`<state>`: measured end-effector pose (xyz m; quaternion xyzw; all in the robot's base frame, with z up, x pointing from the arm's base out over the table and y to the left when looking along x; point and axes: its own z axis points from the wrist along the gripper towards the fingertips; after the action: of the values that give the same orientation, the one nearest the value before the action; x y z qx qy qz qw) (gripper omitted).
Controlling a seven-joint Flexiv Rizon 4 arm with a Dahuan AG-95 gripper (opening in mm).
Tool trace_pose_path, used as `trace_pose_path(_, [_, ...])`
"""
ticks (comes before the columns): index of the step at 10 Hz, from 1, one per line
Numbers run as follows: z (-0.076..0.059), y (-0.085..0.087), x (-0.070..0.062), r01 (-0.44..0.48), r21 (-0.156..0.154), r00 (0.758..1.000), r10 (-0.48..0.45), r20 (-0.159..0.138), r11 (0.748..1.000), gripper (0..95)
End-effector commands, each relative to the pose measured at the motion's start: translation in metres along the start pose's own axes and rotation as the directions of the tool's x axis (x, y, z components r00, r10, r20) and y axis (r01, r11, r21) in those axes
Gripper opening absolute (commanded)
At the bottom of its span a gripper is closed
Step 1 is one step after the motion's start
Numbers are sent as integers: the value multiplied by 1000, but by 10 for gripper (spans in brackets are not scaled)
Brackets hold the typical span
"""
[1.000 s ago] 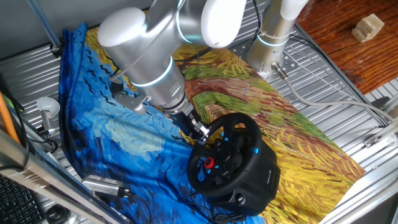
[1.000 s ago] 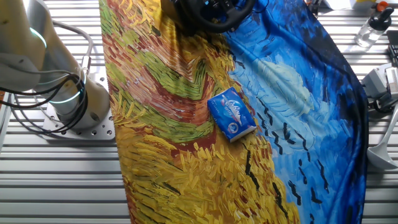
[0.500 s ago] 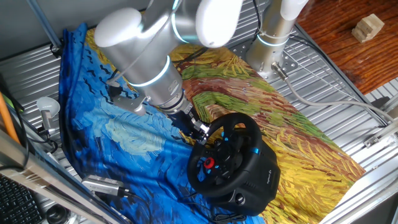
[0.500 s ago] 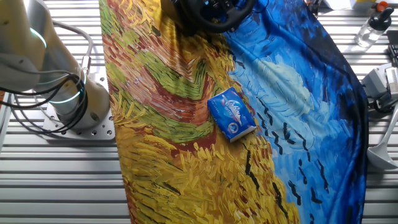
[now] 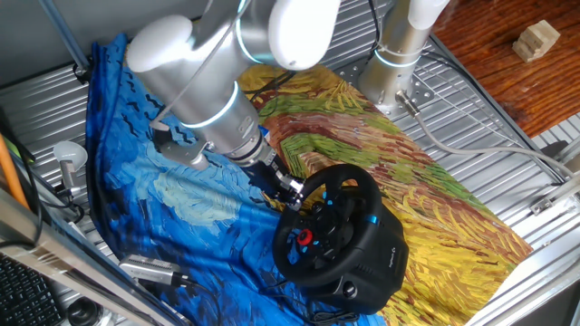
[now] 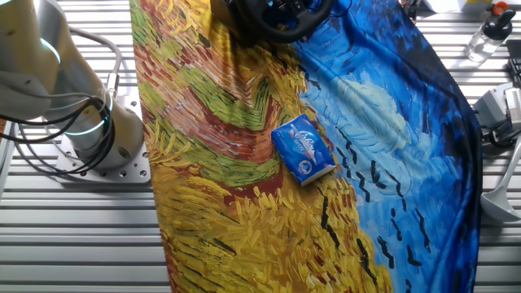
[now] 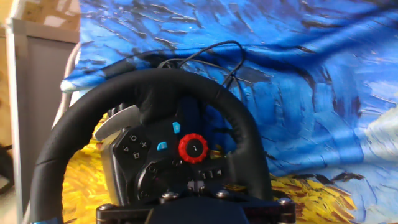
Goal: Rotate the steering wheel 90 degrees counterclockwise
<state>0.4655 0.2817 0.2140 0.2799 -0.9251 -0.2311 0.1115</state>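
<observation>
- Your gripper (image 5: pixel 292 192) sits at the steering wheel's (image 5: pixel 331 224) rim; whether it grips cannot be determined.
- The wheel stands on the painted cloth (image 6: pixel 244 163) covering the tabletop.

the black steering wheel (image 5: pixel 337 237) with blue-lit buttons and a red round button sits tilted on its bulky base, on the painted cloth.
</observation>
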Motion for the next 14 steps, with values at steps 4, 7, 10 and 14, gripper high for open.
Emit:
trace_pose_path(4, [7, 19, 42, 49, -61, 998, -51, -41, 997, 0])
trace_pose_path(7, [25, 33, 72, 56, -63, 997, -59, -45, 996, 0])
trace_pose_path(10, [37, 39, 81, 58, -57, 997, -61, -44, 997, 0])
trace_pose_path(14, [46, 42, 86, 70, -48, 996, -72, -44, 996, 0])
